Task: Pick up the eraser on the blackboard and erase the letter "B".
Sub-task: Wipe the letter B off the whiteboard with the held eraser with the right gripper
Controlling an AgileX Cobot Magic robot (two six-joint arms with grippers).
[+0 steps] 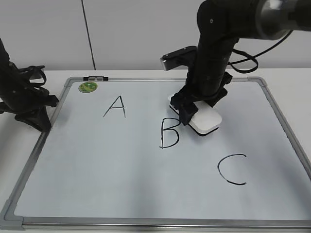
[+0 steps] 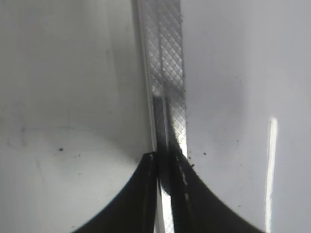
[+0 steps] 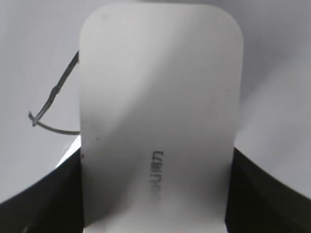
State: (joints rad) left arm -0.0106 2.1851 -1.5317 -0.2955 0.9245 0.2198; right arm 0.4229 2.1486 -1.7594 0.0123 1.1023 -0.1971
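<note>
Gripping the eraser (image 1: 206,121) across its short sides, the right gripper (image 1: 194,112) holds it on the blackboard (image 1: 146,194), just beside the letter "B" (image 1: 169,132). From the jaws the letter lies toward 8 o'clock in the exterior view; the eraser's long axis runs roughly 10 to 4. The next stroke likely sweeps that way, and this arm is far nearer. The left gripper (image 2: 163,194) rests on the frame at 9 o'clock, jaws near-closed with only a thin gap.
</note>
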